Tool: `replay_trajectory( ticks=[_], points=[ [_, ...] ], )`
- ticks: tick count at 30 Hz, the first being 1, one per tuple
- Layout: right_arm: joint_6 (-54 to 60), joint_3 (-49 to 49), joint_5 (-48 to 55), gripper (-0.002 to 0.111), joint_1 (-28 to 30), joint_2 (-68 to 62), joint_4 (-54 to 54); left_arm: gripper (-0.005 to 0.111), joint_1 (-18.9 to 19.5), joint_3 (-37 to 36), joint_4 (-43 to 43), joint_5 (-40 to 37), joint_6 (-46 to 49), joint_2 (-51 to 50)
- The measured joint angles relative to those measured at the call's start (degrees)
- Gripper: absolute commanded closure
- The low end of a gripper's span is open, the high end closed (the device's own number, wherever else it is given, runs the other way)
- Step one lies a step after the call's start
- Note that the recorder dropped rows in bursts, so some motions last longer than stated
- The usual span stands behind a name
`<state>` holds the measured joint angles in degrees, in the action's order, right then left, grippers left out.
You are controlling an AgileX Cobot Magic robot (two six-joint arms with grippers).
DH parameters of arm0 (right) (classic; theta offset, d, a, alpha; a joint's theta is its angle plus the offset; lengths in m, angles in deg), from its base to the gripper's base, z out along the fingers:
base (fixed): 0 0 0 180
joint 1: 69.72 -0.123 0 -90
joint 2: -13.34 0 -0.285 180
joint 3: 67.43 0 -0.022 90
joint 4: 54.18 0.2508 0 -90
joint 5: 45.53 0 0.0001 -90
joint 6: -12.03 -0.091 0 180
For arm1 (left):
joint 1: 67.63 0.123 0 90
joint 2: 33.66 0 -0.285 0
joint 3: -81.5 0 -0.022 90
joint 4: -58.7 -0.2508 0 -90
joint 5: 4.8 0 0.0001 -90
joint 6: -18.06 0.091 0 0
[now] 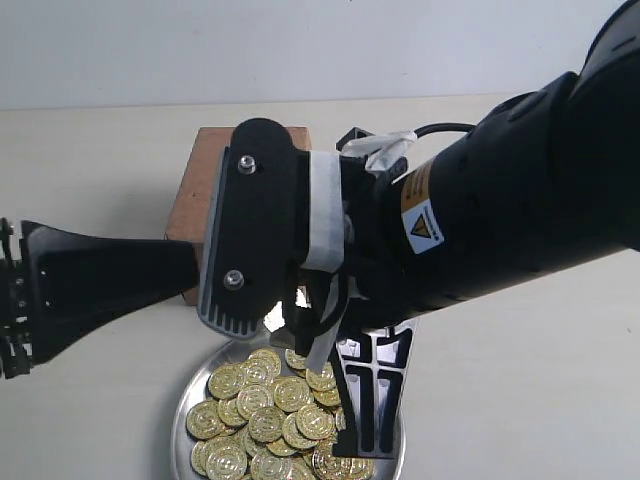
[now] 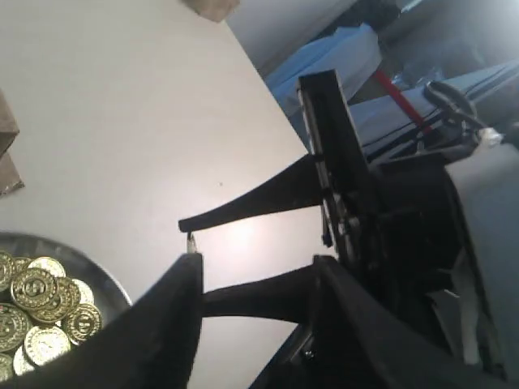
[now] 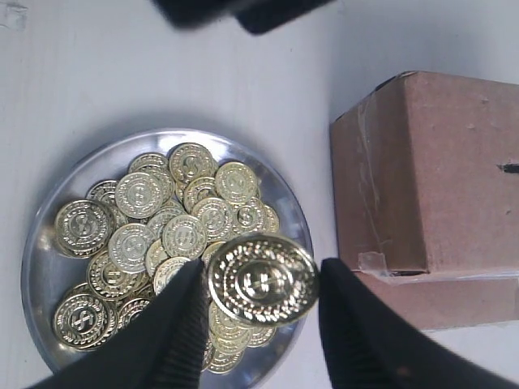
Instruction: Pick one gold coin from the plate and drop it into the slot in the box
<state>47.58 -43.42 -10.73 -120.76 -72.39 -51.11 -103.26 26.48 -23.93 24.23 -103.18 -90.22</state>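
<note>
My right gripper (image 3: 259,284) is shut on one gold coin (image 3: 262,279), pinched by its edges and lifted above the pile of gold coins (image 3: 162,219) in the silver plate (image 3: 32,267). The brown cardboard box (image 3: 430,178) stands right beside the plate, and its dark slot (image 3: 509,168) shows at the frame edge. In the exterior view the right gripper (image 1: 345,400) hangs over the plate (image 1: 180,425), with the box (image 1: 195,190) behind it. My left gripper (image 2: 190,259) is open and empty, high over the table next to the plate (image 2: 109,284); in the exterior view the left gripper (image 1: 185,275) reaches in from the left.
The pale table top (image 1: 90,160) spreads around box and plate. The right arm (image 1: 500,210) fills much of the exterior view. The table edge (image 2: 268,89) runs close behind the left gripper, with blue and red objects beyond. A cardboard piece (image 2: 207,6) lies far off.
</note>
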Motion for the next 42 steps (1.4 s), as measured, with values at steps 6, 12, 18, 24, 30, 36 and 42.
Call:
replay_trajectory(
  ticks=[6, 12, 18, 24, 30, 36, 42],
  points=[
    [0.0, 0.0, 0.0, 0.087, 0.0, 0.0, 0.0, 0.06, 0.0, 0.6, -4.7, 2.6, -0.1, -3.4],
    [0.0, 0.0, 0.0, 0.087, 0.0, 0.0, 0.0, 0.06, 0.0, 0.6, -6.4, 4.5, -0.1, -7.0],
    [0.0, 0.0, 0.0, 0.087, 0.0, 0.0, 0.0, 0.06, 0.0, 4.1, -8.2, 4.8, -0.1, -11.7],
    [0.0, 0.0, 0.0, 0.087, 0.0, 0.0, 0.0, 0.06, 0.0, 7.5, -10.7, 4.8, -0.1, -17.3],
    [0.0, 0.0, 0.0, 0.087, 0.0, 0.0, 0.0, 0.06, 0.0, 8.6, -10.8, 4.8, -0.1, -20.0],
    [0.1, 0.0, 0.0, 0.087, 0.0, 0.0, 0.0, 0.06, 0.0, 11.4, -11.3, 4.9, -0.1, -20.1],
    [0.1, 0.0, 1.0, 0.087, 0.0, 0.0, 0.0, 0.06, 0.0, 11.7, -11.5, 6.4, -0.1, -22.1]
  ],
)
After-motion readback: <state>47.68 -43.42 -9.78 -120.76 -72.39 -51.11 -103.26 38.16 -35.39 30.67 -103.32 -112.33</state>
